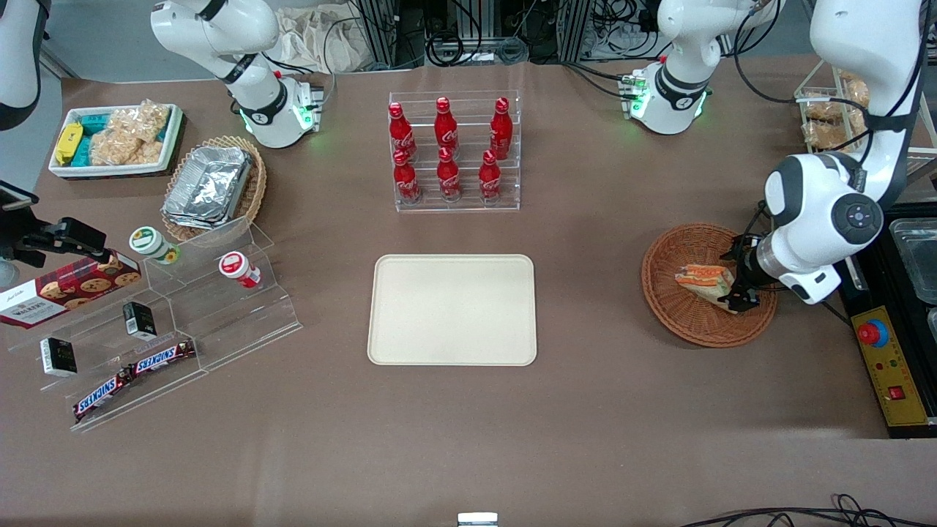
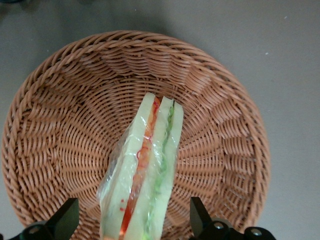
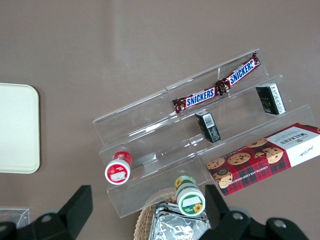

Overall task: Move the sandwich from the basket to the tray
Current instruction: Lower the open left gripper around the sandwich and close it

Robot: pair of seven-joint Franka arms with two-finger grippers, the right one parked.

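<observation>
While the sandwich (image 2: 142, 175) lies in the basket (image 2: 60, 125) | claw (image 2: 134, 220) spread wide astride it, gripping nothing | tray (image 1: 452, 309) bare on desk | grasp, lift, transfer remain

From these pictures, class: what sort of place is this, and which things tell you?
Probably a robotics lab staged as a snack shop: cola bottles in a rack, Snickers bars on clear shelves, and the hand open around a sandwich in a basket.

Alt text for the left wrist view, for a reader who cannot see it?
A wrapped sandwich stands on edge in a round reddish-brown wicker basket on a grey-brown table, orange and green filling showing. The open gripper straddles it, one black finger on each side, neither touching it.
</observation>
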